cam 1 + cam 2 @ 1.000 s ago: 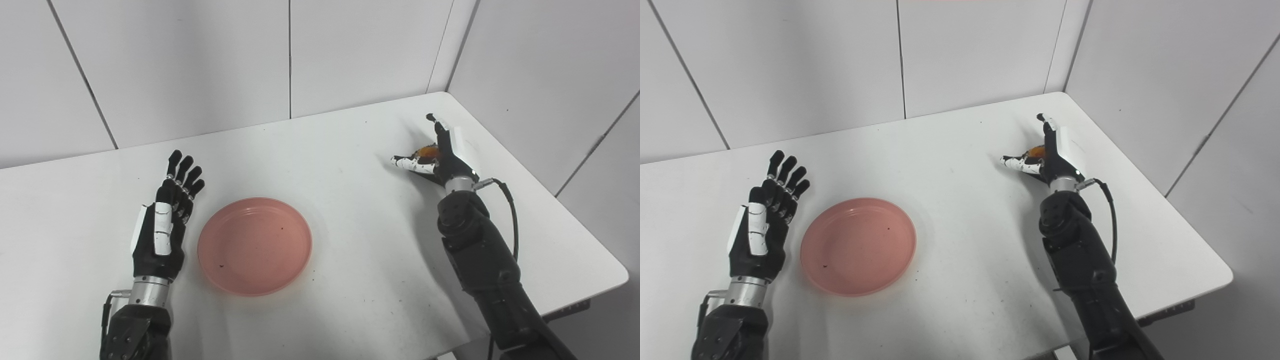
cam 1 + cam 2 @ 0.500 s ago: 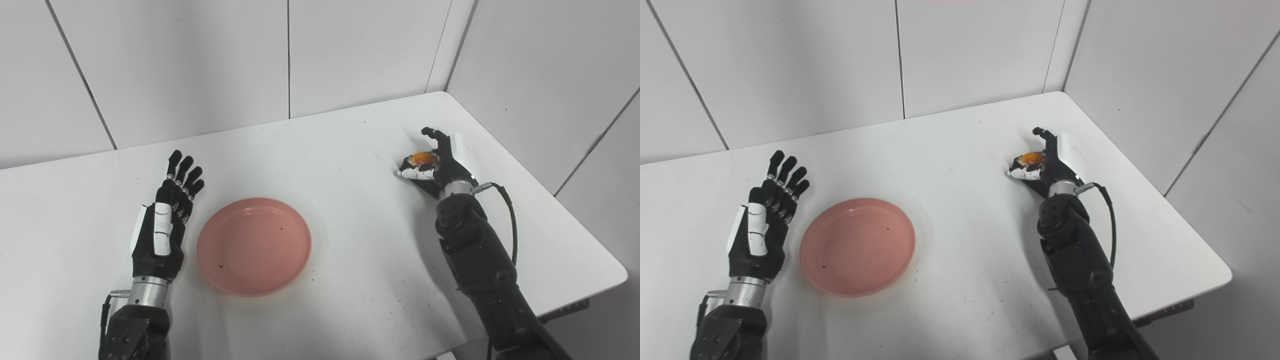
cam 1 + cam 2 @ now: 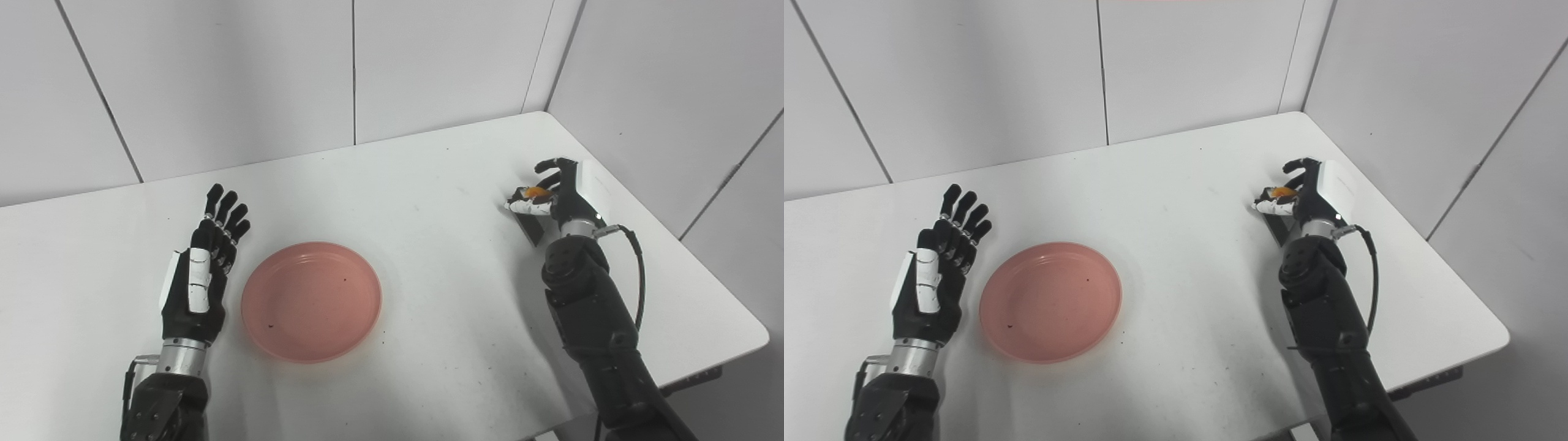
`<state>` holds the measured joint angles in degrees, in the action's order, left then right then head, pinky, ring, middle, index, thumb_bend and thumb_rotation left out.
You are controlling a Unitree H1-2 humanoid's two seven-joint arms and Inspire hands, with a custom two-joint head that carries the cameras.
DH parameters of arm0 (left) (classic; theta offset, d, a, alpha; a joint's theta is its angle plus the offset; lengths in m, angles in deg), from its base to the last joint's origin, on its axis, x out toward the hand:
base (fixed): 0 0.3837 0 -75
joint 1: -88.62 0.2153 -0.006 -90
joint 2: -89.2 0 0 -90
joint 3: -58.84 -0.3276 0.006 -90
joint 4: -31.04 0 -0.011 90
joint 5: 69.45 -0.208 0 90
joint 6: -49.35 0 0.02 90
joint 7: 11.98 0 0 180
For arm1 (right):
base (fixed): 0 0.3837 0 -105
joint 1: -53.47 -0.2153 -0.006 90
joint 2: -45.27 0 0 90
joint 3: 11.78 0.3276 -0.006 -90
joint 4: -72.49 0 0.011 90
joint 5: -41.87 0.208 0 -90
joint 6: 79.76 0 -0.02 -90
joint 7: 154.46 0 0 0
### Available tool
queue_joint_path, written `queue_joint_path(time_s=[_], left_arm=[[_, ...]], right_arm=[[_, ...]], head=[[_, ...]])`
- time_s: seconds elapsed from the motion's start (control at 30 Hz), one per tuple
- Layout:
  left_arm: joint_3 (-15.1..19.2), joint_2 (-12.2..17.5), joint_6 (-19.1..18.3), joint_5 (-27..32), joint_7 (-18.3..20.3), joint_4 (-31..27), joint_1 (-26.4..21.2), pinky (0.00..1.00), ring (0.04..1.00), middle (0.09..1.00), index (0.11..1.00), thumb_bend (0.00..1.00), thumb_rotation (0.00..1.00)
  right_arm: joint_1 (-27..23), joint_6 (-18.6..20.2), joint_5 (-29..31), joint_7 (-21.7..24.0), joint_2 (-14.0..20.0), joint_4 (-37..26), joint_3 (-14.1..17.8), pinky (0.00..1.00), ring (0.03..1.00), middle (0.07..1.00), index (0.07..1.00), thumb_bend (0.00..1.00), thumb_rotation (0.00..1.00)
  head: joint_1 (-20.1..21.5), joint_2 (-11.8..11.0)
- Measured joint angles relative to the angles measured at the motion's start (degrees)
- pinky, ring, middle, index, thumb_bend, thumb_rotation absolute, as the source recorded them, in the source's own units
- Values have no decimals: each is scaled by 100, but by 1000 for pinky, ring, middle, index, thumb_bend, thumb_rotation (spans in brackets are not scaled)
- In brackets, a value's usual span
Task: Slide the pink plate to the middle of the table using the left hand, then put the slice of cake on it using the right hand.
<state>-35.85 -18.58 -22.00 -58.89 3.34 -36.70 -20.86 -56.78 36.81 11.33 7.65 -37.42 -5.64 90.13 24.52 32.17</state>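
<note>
Now the right hand [image 3: 560, 193] is curled around the cake slice [image 3: 534, 197] nr the table's [image 3: 429, 184] right edge. Left hand [image 3: 199, 275] is on its side, thumb up, w/ fingers spread, holding nothing, just beside the pink plate [image 3: 312, 301] mid-table, toward the front edge

- White bench [image 3: 441, 184] with a rounded far right corner, top scattered with small dark specks and crumbs.
- Pale panelled wall [image 3: 233, 79] just behind the bench, split by thin dark vertical seams.
- Second pale wall [image 3: 674, 92] along the right side, crossed by a slanting dark seam.
- Dark bracket [image 3: 698, 376] under the bench's near right edge.
</note>
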Motion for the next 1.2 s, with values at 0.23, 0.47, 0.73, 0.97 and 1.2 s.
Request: queue_joint_path(time_s=[0.23,0.47,0.73,0.97,1.2], left_arm=[[3,7,-99,-110,-34,-45,22,953,966,998,1000,724,1000],[-79,-41,-303,-346,-192,-350,209,951,966,996,1000,681,1000],[-141,-190,-281,-768,-471,-484,352,942,957,984,1000,642,1000],[-141,-243,-101,-1014,-689,-442,351,934,946,971,995,661,1000],[-132,-509,-100,-1178,-967,-325,313,924,946,971,995,677,1000]], right_arm=[[-15,-496,218,-433,-53,66,-3,224,386,462,502,513,0],[-25,-504,444,-193,-136,-649,-207,259,415,497,480,513,0],[-24,-981,600,156,-133,-1080,-482,290,402,502,497,512,0],[1,-1389,803,558,-143,-1125,-810,287,411,503,488,511,0],[112,-1603,862,1093,-287,-1708,-1419,239,371,462,516,507,0]], head=[[-394,61],[-923,141],[-1450,211],[-1950,228],[-2329,229]])
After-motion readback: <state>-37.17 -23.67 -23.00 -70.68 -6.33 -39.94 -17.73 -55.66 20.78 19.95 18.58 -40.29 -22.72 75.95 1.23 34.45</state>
